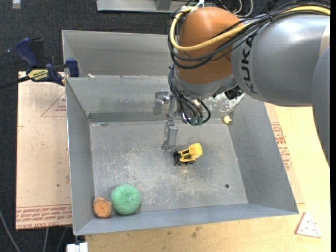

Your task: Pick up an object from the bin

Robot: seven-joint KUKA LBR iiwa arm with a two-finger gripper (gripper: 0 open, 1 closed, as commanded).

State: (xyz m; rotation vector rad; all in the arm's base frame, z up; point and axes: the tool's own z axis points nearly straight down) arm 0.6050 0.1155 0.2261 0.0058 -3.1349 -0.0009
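Nothing is grasped yet: the claw (169, 142) is positioned just beside the yellow toy digger (189, 154); released or clenched cannot be told.

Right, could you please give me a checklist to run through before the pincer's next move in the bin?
1. Nearest thing identified: ok. It is the yellow toy vehicle near the bin's middle.
2. Pincer centred over the toy vehicle: not ok. It hangs beside it, towards the view's left.
3. Toy vehicle free of neighbours: ok. The green ball and the orange-brown lump lie together in the near left corner.
4. Toy vehicle away from the bin walls: ok. It sits on open floor.
5. Pincer's height above the floor: cannot tell from this view.
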